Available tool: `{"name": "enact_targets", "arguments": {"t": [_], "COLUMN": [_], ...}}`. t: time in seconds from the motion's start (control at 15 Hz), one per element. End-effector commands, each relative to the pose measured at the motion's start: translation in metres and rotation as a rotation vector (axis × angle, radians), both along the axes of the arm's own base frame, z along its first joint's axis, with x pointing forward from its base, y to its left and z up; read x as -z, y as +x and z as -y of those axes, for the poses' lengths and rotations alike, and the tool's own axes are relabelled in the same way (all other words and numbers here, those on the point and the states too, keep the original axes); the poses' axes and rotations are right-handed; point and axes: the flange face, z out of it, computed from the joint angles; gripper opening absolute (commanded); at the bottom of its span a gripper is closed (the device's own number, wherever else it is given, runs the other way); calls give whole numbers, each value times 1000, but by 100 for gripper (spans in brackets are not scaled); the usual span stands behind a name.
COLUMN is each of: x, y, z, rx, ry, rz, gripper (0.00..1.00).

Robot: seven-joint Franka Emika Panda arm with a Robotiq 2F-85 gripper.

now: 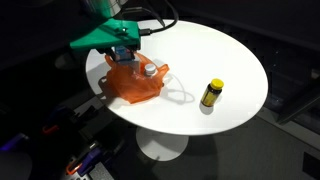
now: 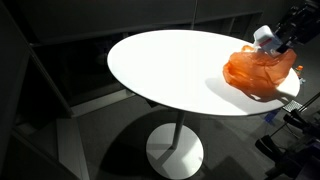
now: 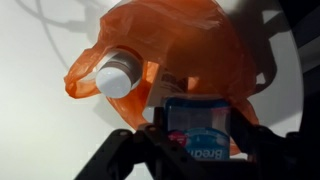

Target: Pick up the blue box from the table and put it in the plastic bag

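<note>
Wrist view, bottom centre: the gripper (image 3: 200, 150) pinches the blue box (image 3: 200, 128) btwn its two dark jaws, printed face toward the cam, at the near edge of the plastic bag (image 3: 190, 40). Can't tell whether box and bag touch. Inside the orange film, centre-left of frame, lies a white-capped container (image 3: 115, 75). In an exterior view, upper left, the gripper hangs under a green mount (image 1: 100, 38) over the bag, which sits on the table (image 1: 230, 50). A yellow bottle (image 1: 211, 94) stands well apart, centre-right. In an exterior view, far right, the box (image 2: 263, 36) shows just above the bag.
</note>
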Motion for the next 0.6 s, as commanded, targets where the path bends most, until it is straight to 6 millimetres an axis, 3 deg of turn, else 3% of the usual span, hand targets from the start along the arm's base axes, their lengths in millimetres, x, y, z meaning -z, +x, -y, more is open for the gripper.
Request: {"name": "enact_targets", "arguments": {"t": [0.0,0.07,0.13,0.27,0.53], "x": [-2,-2,-2,-2,-3], "y": [-3,-3,-3,-3,-3], "z": [2,2,3,3,3], "rx": [-11,-12,-13,-15,-20], "ry": [34,34,36,38,35], "rz": [-5,-6,-6,-7,-4], "gripper": [40,70,91,100,100]}}
